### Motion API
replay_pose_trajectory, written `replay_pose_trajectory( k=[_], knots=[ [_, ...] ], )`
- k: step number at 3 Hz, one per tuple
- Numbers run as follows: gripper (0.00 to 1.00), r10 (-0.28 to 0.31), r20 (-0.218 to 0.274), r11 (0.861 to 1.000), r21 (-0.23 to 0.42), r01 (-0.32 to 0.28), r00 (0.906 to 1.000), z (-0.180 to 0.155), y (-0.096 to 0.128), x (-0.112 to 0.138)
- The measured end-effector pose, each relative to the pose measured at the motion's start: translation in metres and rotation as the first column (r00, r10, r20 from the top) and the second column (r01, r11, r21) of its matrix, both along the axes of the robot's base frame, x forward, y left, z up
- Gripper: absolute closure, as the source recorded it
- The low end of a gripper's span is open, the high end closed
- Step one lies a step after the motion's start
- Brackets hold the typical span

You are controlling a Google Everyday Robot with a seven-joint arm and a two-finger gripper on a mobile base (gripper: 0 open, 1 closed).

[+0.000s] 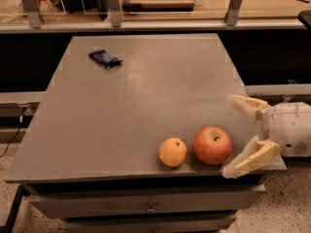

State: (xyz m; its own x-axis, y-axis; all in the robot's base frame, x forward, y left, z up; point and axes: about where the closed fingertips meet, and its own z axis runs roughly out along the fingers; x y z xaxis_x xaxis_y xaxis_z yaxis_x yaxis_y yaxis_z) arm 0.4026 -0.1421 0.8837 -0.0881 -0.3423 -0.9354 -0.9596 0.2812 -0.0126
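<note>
A red apple (212,145) rests on the grey table (146,96) near its front right corner. An orange (172,152) lies just left of the apple, almost touching it. My gripper (235,136) comes in from the right at the table's edge. It is open, with one cream finger (245,106) behind the apple and the other finger (250,159) in front of it. Nothing is held; the apple sits just left of the fingertips, apart from them.
A small dark blue packet (105,58) lies at the table's far left. A rail with metal posts (114,6) runs behind the table. Drawers (146,208) sit under the tabletop. The front edge is close to both fruits.
</note>
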Motion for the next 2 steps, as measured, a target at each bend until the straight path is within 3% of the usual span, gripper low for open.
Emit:
replay_pose_trajectory(
  k=[1, 2],
  knots=[
    [0.0, -0.074, 0.014, 0.996, 0.052, 0.073, 0.9972, 0.0141, -0.0293, 0.003],
    [0.0, -0.074, 0.014, 0.996, 0.052, 0.073, 0.9972, 0.0141, -0.0293, 0.003]
  ],
)
